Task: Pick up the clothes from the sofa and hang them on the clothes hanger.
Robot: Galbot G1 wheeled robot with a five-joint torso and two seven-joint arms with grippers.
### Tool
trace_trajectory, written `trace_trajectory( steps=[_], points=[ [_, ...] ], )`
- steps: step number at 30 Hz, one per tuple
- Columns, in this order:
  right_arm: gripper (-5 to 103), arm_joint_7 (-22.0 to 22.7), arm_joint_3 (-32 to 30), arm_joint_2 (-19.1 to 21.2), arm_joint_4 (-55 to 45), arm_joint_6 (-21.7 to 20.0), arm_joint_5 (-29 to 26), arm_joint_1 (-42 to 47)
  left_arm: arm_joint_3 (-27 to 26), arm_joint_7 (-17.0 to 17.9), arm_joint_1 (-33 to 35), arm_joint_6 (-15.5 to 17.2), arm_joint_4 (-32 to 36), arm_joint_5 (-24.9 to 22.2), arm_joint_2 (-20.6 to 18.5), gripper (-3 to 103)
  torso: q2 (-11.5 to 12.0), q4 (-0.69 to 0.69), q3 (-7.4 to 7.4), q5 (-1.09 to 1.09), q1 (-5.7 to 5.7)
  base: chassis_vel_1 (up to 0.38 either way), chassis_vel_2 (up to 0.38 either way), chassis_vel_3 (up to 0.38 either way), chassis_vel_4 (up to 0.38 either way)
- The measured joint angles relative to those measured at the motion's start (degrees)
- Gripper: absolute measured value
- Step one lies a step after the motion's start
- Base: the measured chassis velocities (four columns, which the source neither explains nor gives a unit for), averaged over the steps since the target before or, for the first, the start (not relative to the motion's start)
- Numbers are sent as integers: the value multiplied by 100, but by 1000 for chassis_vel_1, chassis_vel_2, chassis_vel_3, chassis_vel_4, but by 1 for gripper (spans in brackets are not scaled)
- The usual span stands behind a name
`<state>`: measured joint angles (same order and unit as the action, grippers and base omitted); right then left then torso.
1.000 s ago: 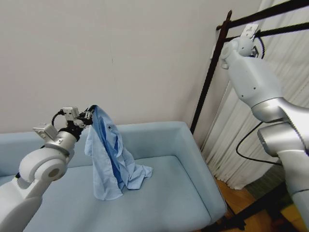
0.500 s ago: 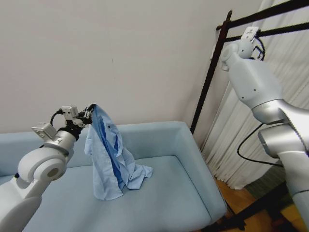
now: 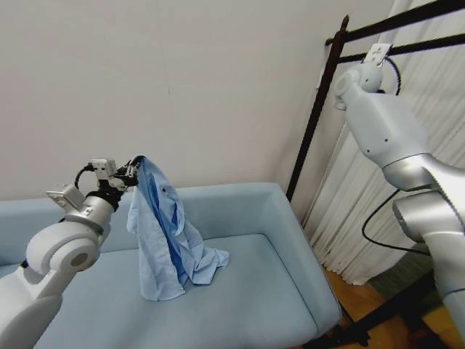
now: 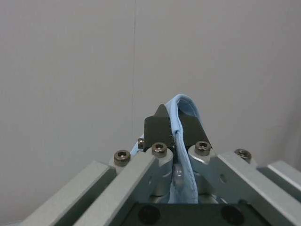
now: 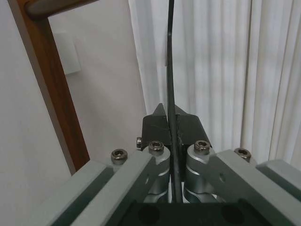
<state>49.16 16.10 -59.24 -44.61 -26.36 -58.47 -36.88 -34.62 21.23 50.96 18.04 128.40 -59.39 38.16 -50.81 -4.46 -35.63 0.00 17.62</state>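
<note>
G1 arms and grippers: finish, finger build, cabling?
Left arm and right arm: rounded glossy white-grey shells, silver joints. A black cable loops beside the right one. Left gripper and right gripper: bare aluminium link bars with hex bolts, black wedge pads.

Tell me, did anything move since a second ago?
The right arm drifted slightly toward the robot's right, up by the rack, its right gripper closing on the thin black hanger. The left gripper still pinches the blue shirt, whose lower end lies on the sofa as before.
</note>
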Motion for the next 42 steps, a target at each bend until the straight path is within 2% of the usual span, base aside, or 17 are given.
trace_trajectory(
  steps=[6,10,15,22,25,27,29,32,34,35,38,39,40,41,42],
  points=[
    [2,-139,114,184,-184,269,388,98,-17,8,25,-2,42,-3,-15,1,0,-1,0,-1,0,0,0,0,0],
    [2,-138,128,241,-299,300,404,143,-26,14,46,-2,67,-3,-18,1,0,1,0,0,0,0,0,0,0],
    [2,-102,241,496,-857,279,333,311,-67,25,108,-2,95,-4,-17,1,0,0,0,0,0,0,0,0,0],
    [2,128,362,992,-2068,99,-49,668,-93,40,145,-2,95,3,-30,1,0,0,0,0,0,0,0,0,0],
    [2,298,371,1389,-2902,15,-465,1000,-94,61,137,-2,84,4,-74,1,-1,1,0,2,-1,0,0,0,0],
    [2,321,371,1463,-3046,2,-538,1067,-94,65,135,-2,80,4,-82,1,-1,1,0,2,-1,0,0,0,0],
    [2,358,318,1802,-3741,-31,-882,1412,-94,77,127,-2,65,3,-127,1,-1,-1,0,0,0,0,0,0,0],
    [2,338,229,2016,-4172,-32,-1089,1647,-94,86,121,-3,58,-5,-167,1,-1,0,0,0,-1,0,0,0,0],
    [2,174,10,2333,-4797,-34,-1353,2029,-93,99,121,-3,45,-20,-228,1,-1,1,1,2,-1,0,0,0,0],
    [2,174,10,2333,-4797,-34,-1353,2029,-93,99,121,-3,45,-20,-228,1,-1,1,1,2,-1,0,0,0,0],
    [2,-525,-597,2909,-5683,16,-1688,2864,-64,116,120,-14,15,-107,-337,1,-1,1,1,-1,-1,0,0,0,0],
    [2,-884,-902,3138,-5997,33,-1812,3230,-23,119,105,-22,-22,-138,-381,1,-1,1,0,-1,0,0,0,0,0],
    [2,-884,-902,3138,-5997,33,-1812,3230,-23,119,105,-22,-22,-138,-381,1,-1,1,0,-1,0,0,0,0,0],
    [2,-1106,-1061,3290,-6181,64,-1878,3437,-3,118,96,-31,-48,-149,-409,1,-1,0,1,-1,-1,0,0,0,0],
    [2,-1506,-1301,3559,-6491,141,-1979,3807,18,104,85,-42,-95,-179,-472,1,-1,-5,1,0,-1,0,0,0,0]
  ],
)
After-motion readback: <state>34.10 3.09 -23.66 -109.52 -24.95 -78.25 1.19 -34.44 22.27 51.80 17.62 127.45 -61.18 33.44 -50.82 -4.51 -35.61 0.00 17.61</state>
